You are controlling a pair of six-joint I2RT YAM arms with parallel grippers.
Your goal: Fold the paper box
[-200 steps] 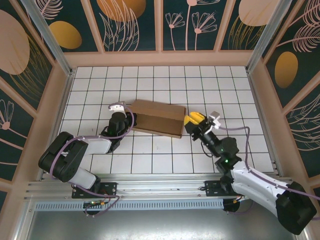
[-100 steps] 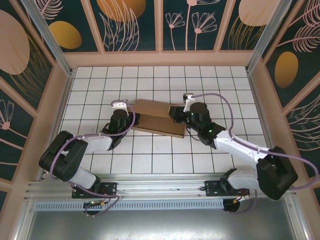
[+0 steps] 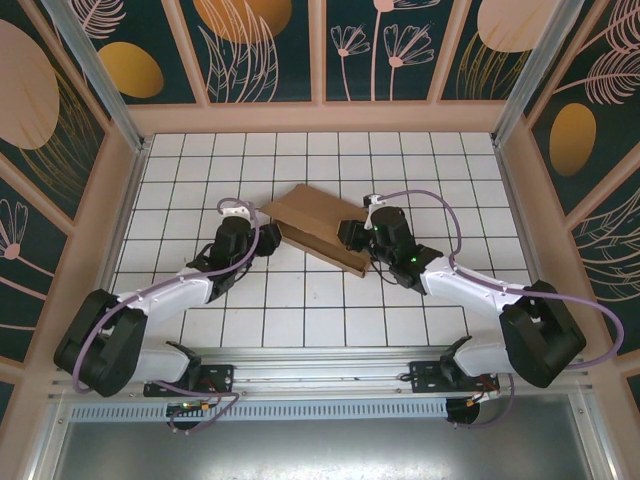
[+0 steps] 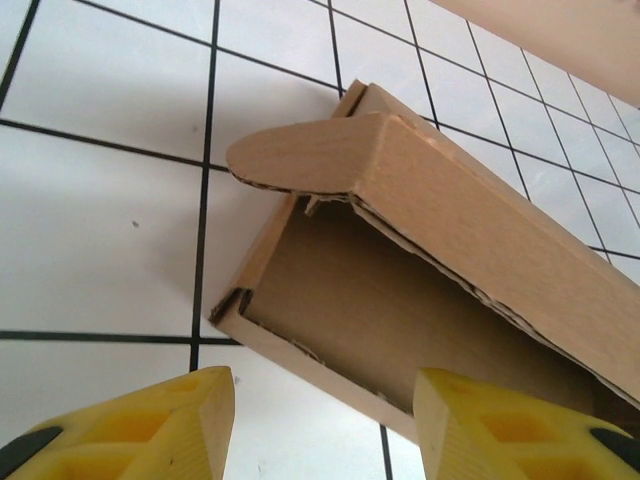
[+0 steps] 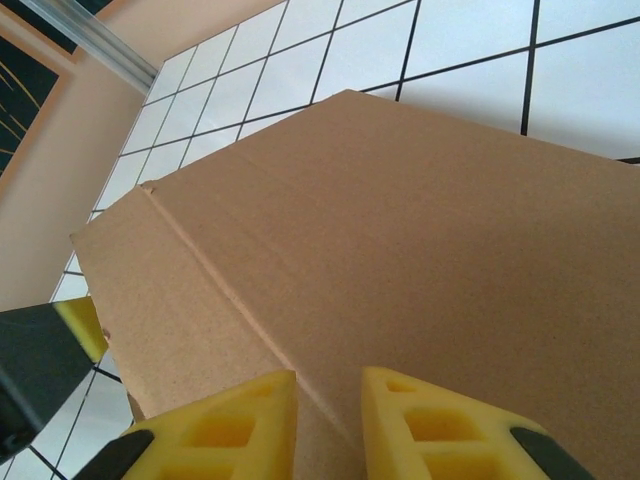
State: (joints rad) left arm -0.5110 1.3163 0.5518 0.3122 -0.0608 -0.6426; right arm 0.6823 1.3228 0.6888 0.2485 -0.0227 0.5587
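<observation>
The paper box (image 3: pixel 313 224) is a low brown cardboard box lying at an angle in the middle of the tiled table. Its lid hangs part-closed over the open side, with a rounded tab (image 4: pixel 296 156) sticking out at the near corner. My left gripper (image 3: pixel 264 238) is at the box's left end. It stands open just short of the front wall (image 4: pixel 330 372), with nothing between its fingers. My right gripper (image 3: pixel 352 236) rests on top of the lid (image 5: pixel 380 230) near the right end. Its yellow fingers (image 5: pixel 240 415) are a narrow gap apart and grip nothing.
The white tiled table (image 3: pixel 300 310) is fenced by dark, flower-printed walls in tan frames on three sides. A metal rail (image 3: pixel 320 375) runs along the near edge by the arm bases. One left finger (image 5: pixel 45 345) shows beyond the lid's edge in the right wrist view.
The box has turned from nearly level to a diagonal, and its lid has come down. My right arm swung from the box's right end onto the lid. My left gripper has opened wider.
</observation>
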